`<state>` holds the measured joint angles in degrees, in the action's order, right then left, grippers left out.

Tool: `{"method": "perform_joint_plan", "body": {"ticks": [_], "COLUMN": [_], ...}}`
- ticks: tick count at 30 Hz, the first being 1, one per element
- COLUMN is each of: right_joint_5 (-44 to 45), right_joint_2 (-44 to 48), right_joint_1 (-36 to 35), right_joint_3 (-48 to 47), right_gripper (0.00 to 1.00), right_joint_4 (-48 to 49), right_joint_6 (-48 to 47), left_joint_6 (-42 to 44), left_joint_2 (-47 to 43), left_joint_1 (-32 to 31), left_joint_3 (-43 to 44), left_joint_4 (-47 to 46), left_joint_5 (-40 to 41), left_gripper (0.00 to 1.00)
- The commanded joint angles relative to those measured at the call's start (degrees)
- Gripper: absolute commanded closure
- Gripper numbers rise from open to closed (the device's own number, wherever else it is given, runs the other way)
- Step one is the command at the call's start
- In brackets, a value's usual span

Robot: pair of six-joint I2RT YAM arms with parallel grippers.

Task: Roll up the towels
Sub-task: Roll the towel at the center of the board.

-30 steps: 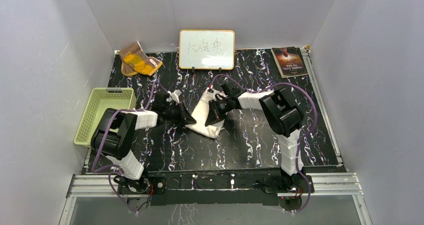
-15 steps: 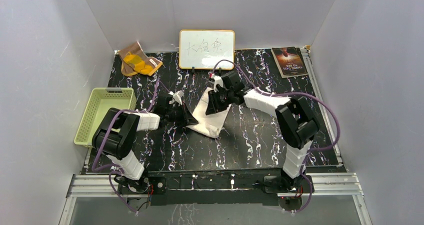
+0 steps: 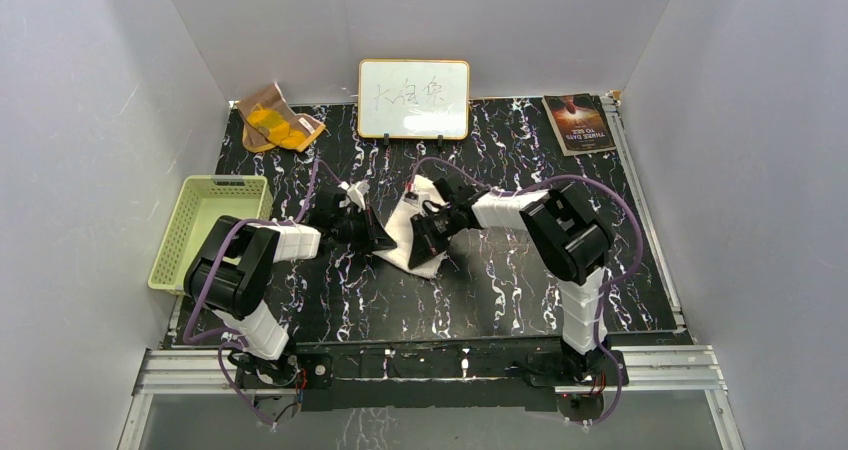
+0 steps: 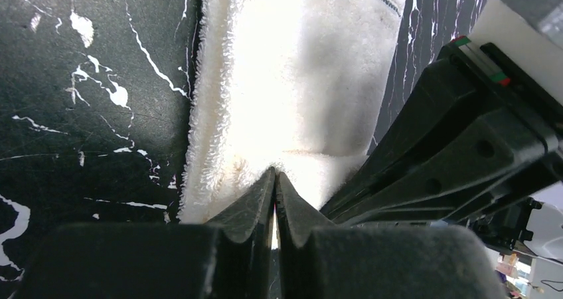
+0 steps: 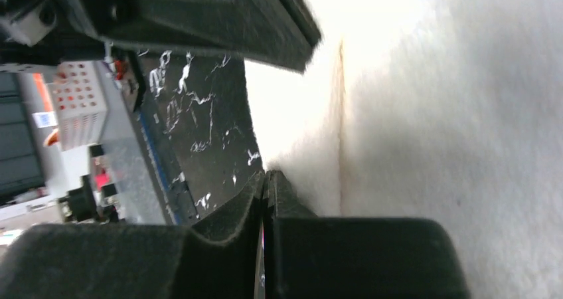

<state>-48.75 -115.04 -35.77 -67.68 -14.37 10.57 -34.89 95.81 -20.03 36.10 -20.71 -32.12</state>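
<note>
The cream towel (image 3: 403,227) lies bunched and partly folded on the black marbled table (image 3: 520,270), between my two grippers. My left gripper (image 3: 383,238) is at its left edge, jaws shut, the tips pinching the fluffy edge in the left wrist view (image 4: 275,174), where the towel (image 4: 292,80) fills the middle. My right gripper (image 3: 423,242) is at its right front edge, jaws shut on the towel edge (image 5: 265,174); the towel (image 5: 465,113) fills the right of that view. The orange-and-brown cloth (image 3: 275,120) lies crumpled at the back left, far from both grippers.
A pale green slotted basket (image 3: 205,228) stands at the table's left edge. A whiteboard (image 3: 413,98) stands at the back middle. A dark booklet (image 3: 578,122) lies at the back right. The right gripper's body (image 4: 465,153) is close beside the left gripper.
The right gripper rose and went back over the towel, then came down and forward again, so the towel now lies lower and more folded. The left gripper has barely moved.
</note>
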Motion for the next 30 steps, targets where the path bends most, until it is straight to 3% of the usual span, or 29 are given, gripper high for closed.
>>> {"method": "perform_joint_plan", "body": {"ticks": [1,7,10,14,15,18,19,25,30], "right_joint_5": [-7.9,-2.2,2.1,7.2,11.6,30.3,34.8,58.9,64.5], "right_joint_2": [2.3,4.8,6.5,13.8,17.6,26.3,28.4,26.4,21.5], "right_joint_1": [4.8,9.3,9.2,7.0,5.0,-2.9,-5.5,-18.7,-22.4], "right_joint_3": [5.5,11.1,10.6,6.9,6.2,5.9,6.1,7.1,5.3], "right_gripper": [1.0,1.0,1.0,1.0,0.94,0.58,0.5,0.45,0.47], "right_joint_4": [4.9,-1.2,-5.9,-4.8,-3.2,2.5,3.6,4.0,4.1], "right_joint_6": [0.8,-4.1,-5.7,-1.9,-0.9,-2.3,-4.4,-19.8,-25.7], "left_joint_6": [5.2,5.7,5.7,5.9,6.0,6.4,6.6,6.9,7.2], "left_joint_2": [2.8,3.9,4.3,3.8,3.6,2.9,2.9,3.3,3.9], "left_joint_1": [-0.6,-0.6,-0.5,-0.5,-0.5,-0.5,-0.5,-0.5,-0.5], "left_joint_3": [-1.6,-1.8,-1.4,-0.3,0.1,1.2,1.5,2.5,3.0], "left_joint_4": [10.2,10.8,10.9,12.4,13.0,14.3,14.7,15.4,15.5], "left_joint_5": [8.1,8.0,8.0,7.9,7.9,7.8,7.7,6.4,3.8], "left_gripper": [0.96,0.96,0.96,0.96,0.96,0.95,0.95,0.94,0.93]}}
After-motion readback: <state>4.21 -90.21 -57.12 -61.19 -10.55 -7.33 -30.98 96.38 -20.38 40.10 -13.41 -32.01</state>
